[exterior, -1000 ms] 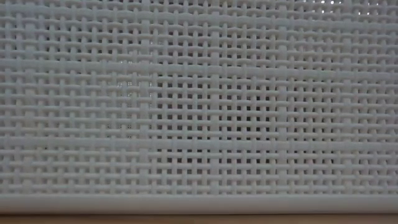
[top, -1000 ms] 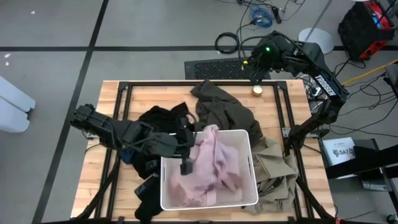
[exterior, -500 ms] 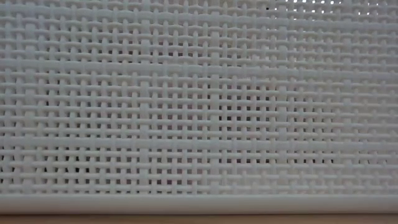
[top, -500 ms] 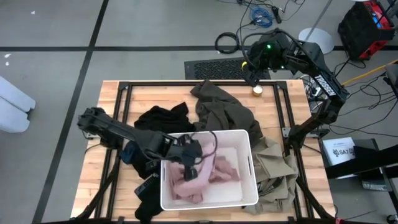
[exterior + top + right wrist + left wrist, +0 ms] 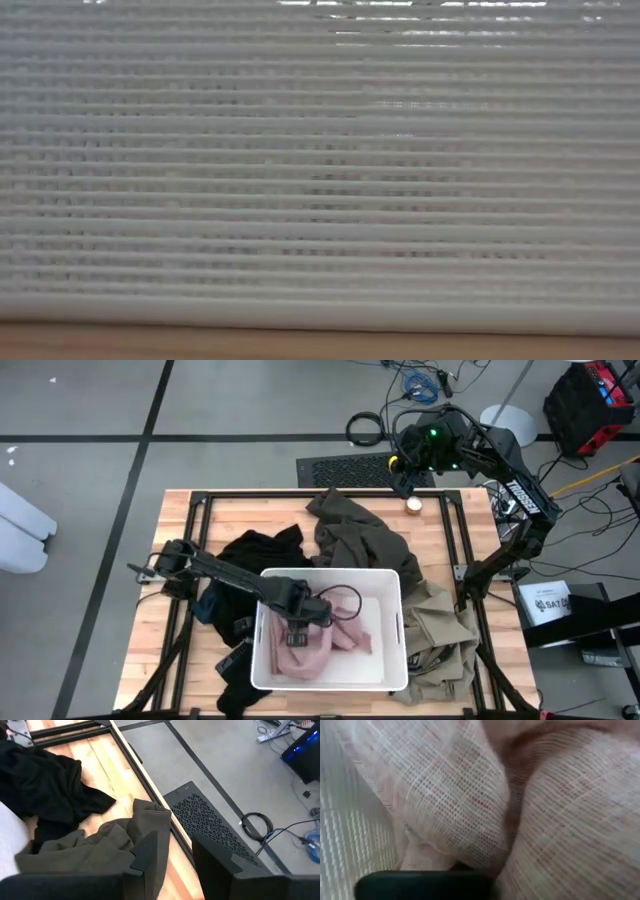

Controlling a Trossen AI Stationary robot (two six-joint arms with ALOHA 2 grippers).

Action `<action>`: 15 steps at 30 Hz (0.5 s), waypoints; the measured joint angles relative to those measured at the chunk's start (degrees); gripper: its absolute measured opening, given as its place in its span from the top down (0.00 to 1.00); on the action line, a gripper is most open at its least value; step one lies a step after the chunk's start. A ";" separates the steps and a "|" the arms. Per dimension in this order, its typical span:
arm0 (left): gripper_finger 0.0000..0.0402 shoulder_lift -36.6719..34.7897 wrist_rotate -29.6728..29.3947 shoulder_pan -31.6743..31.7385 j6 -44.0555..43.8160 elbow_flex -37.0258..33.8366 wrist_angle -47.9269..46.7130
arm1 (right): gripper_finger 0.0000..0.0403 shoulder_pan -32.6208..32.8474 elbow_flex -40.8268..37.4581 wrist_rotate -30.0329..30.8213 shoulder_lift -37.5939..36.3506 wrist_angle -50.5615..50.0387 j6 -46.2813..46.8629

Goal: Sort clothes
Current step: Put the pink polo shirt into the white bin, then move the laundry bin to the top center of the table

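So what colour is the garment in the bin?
Pale pink garment, clearest in the high view.

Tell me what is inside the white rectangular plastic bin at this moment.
The white rectangular plastic bin holds the pale pink fabric garment, bunched toward one side, with the left gripper down in it. Whatever lies beneath the pink fabric is covered.

Pink garment [image 5: 318, 650]: pale pink, with a fine open weave visible in the left wrist view.
Bin [image 5: 398, 622]: white, lattice-patterned wall in the low view.
Olive garment [image 5: 352, 535]: dark olive-green, plain, at 12 o'clock of the bin.
Black garment [image 5: 255, 550]: solid black, at 10 o'clock of the bin.
Khaki garment [image 5: 440, 625]: khaki-tan, plain, at 3 o'clock of the bin.
Counter [image 5: 180, 525]: light wood planks, black frame bars.
Floor [image 5: 80, 410]: grey, dark lines.
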 joint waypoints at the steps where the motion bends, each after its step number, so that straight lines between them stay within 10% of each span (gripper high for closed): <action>1: 0.90 -0.09 0.35 0.19 1.86 0.20 -0.03 | 0.73 0.00 0.00 0.00 0.00 0.00 0.60; 15: 0.43 -6.44 4.26 1.05 18.74 9.89 -6.21 | 0.73 -0.42 0.00 0.16 0.02 0.71 -1.96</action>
